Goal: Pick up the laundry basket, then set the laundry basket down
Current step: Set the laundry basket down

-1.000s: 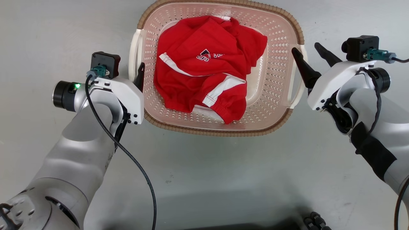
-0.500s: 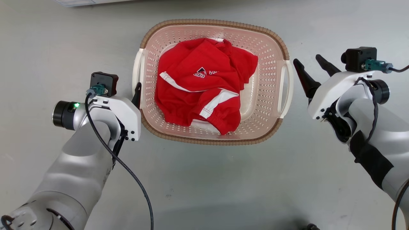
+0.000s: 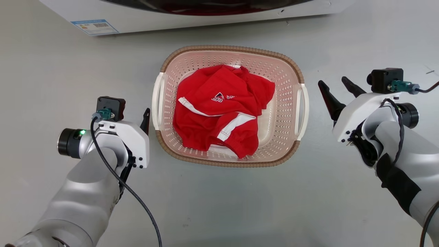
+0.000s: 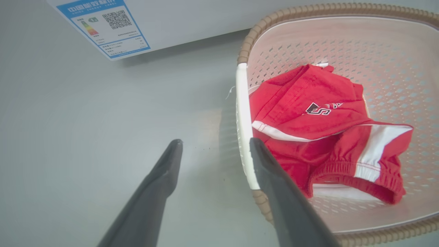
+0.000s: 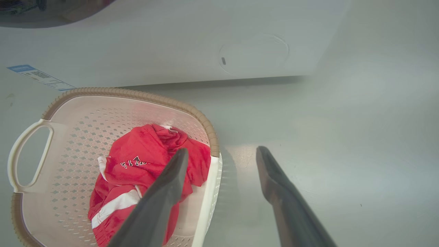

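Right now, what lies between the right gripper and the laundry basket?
Bare grey floor, as the head view shows; the open right gripper stands apart from the laundry basket.

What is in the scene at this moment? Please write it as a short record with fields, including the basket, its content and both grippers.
Surface: grey floor
Laundry basket: upright on the floor, in front of the white appliance
Content: one crumpled red garment with white stripes
Left gripper: open, beside the left handle, holding nothing
Right gripper: open, beside the right handle, apart from it, holding nothing
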Tool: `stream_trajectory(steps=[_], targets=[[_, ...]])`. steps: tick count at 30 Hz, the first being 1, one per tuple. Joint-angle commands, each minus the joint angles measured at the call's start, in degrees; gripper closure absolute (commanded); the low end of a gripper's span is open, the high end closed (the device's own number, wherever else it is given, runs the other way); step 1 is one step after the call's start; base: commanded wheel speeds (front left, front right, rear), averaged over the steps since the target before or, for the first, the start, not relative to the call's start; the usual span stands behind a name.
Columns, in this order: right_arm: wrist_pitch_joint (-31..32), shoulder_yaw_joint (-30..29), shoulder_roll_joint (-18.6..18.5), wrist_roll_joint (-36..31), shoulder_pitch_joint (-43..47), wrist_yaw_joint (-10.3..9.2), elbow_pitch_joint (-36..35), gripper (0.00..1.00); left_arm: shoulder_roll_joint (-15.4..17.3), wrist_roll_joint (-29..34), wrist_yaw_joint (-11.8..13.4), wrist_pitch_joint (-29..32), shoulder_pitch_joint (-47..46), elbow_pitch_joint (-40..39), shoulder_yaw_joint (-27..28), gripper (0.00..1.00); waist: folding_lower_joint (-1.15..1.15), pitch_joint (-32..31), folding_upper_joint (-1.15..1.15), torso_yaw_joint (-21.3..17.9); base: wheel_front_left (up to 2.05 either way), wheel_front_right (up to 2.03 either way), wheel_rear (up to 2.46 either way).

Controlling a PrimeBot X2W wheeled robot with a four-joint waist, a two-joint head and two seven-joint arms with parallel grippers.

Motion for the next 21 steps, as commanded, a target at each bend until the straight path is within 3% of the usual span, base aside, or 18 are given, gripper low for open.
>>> stream_trajectory(steps=[1,21], targets=[[-0.8,-0.3,-0.6,0.2,3.6,-0.21,0.3,0.00,1.5,-0.6,-0.3,0.0,1.5,0.2,1.0,0.00,0.00,-0.8,0.00,0.2,0.00,0.00,0.00],[-0.8,-2.2,-0.6,-1.1,8.5,-0.21,2.1,0.00,1.1,-1.9,-0.5,-0.5,6.9,0.2,1.5,0.00,0.00,-10.6,0.00,0.7,0.00,0.00,0.00]])
